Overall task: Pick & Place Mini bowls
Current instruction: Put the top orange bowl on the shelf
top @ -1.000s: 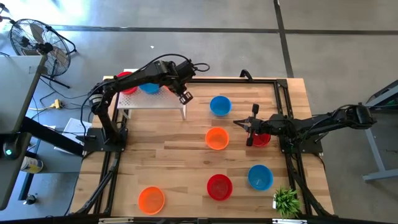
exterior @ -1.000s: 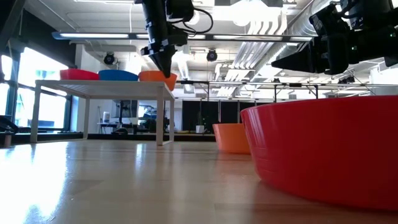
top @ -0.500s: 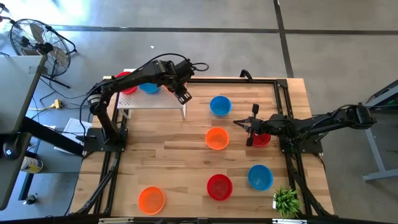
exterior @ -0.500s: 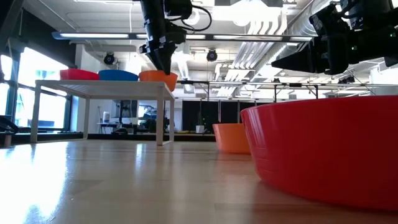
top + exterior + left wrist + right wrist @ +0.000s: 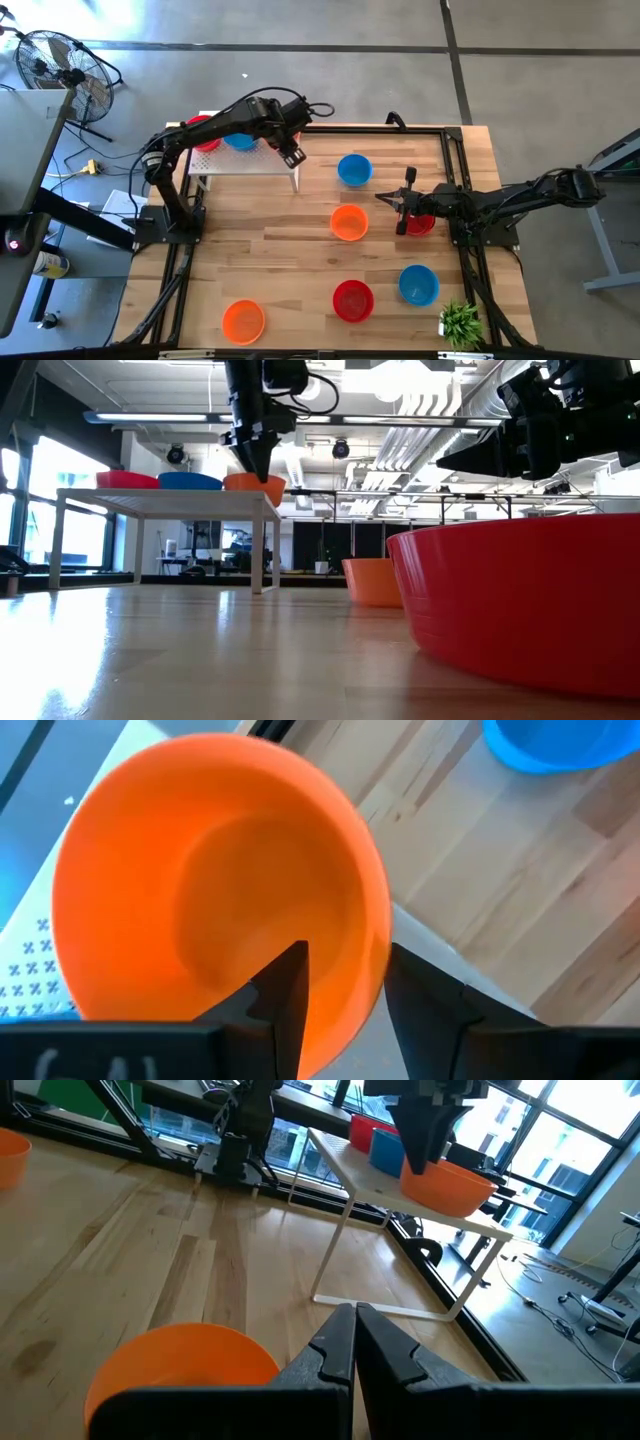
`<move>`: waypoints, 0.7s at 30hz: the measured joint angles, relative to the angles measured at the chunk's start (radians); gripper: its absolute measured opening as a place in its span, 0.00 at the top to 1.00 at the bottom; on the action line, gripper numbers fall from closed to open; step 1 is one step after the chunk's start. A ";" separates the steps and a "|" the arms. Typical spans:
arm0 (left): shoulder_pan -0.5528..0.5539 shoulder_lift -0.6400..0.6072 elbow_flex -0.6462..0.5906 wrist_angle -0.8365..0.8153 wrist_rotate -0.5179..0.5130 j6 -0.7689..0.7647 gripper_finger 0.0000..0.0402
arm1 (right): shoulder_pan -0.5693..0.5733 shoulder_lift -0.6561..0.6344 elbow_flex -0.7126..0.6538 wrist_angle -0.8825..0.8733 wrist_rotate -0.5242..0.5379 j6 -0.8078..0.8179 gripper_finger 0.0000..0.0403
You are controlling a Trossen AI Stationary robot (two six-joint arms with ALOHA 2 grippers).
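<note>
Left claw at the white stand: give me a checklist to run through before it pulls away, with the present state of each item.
1. Orange bowl resting on the white stand: ok.
2. Left claw open, its fingers either side of the bowl rim: ok.
3. Bowl level, not tipped: ok in the low view.
4. Rim free of both fingers: cannot tell.
5. Red bowl and blue bowl undisturbed on the stand: ok.
6. Right claw shut, waiting by the table's right side: ok.

Left tool (image 5: 292, 155) parted, arm outstretched, right tool (image 5: 398, 208) closed
</note>
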 joint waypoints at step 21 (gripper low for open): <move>-0.009 -0.001 0.178 -0.110 -0.017 0.025 0.68 | 0.000 0.000 0.002 0.005 0.004 0.000 1.00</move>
